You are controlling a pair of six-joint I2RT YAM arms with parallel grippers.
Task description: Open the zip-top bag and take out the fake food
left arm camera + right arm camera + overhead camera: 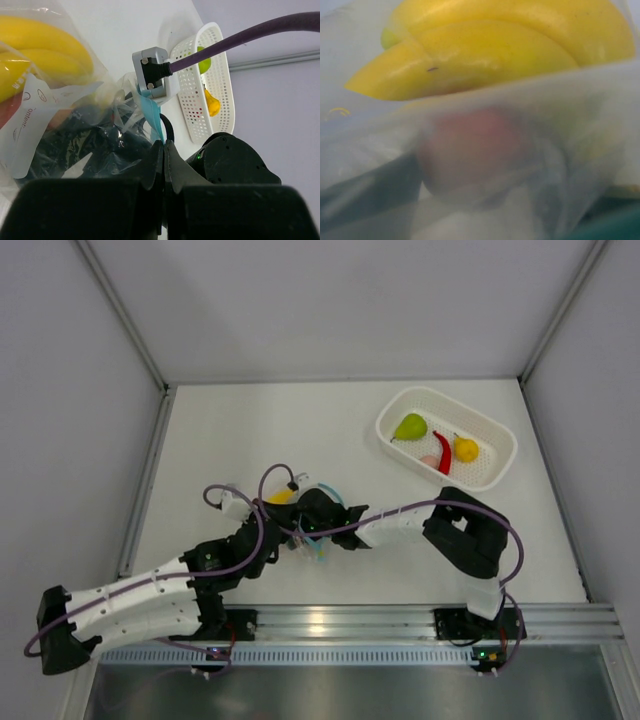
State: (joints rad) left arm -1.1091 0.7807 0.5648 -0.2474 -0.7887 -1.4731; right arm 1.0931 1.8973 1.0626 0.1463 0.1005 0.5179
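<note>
Mostly clear, crinkly zip-top bag (65,107) w/ yellow banana bunch (40,50) inside.

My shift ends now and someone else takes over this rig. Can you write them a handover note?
Left gripper: jaws shut on the bag's blue zip strip.
Right gripper: at the bag, jaws hidden.
Bag: mid-table, holding the banana and a blurred reddish piece.
Done: pear, chili, round fruit and pink piece lie in the basket.
Left: take out the banana and the reddish piece.
</note>
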